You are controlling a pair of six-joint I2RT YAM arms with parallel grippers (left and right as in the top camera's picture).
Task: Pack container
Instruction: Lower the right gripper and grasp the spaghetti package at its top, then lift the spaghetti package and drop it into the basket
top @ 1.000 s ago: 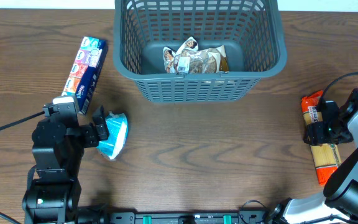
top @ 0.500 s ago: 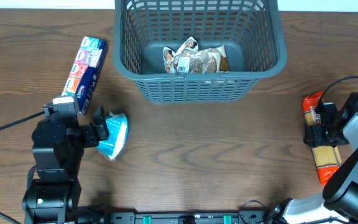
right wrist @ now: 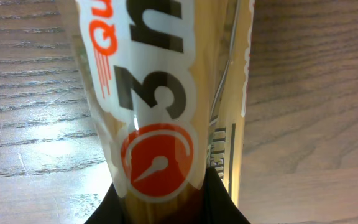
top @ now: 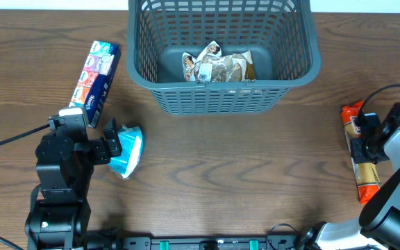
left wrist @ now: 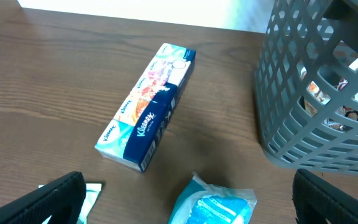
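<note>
The container (top: 221, 89), a large grey-blue slotted basket, stands at the back centre and holds a few crumpled packets (top: 214, 66); its wall (left wrist: 303, 99) fills the right of the left wrist view. My right gripper (top: 364, 142) is at the far right edge, shut on a long spaghetti packet (top: 367, 177) with an orange end. In the right wrist view the packet (right wrist: 160, 93) runs up from between the dark fingers (right wrist: 219, 200) of that gripper (right wrist: 163, 202). My left gripper (top: 113, 144) stands open at the left. A blue packet (left wrist: 216, 205) lies on the table below its wide jaws (left wrist: 194, 202).
A long Kleenex tissue box (top: 96, 73) lies at the left, behind the left arm, and shows in the left wrist view (left wrist: 148, 115). The blue packet (top: 126, 151) lies in front of the basket's left corner. A black cable (top: 5, 142) trails left.
My right gripper has shut on the spaghetti packet, and the packet has shifted slightly right and straightened. The left arm and blue packet have not moved.
</note>
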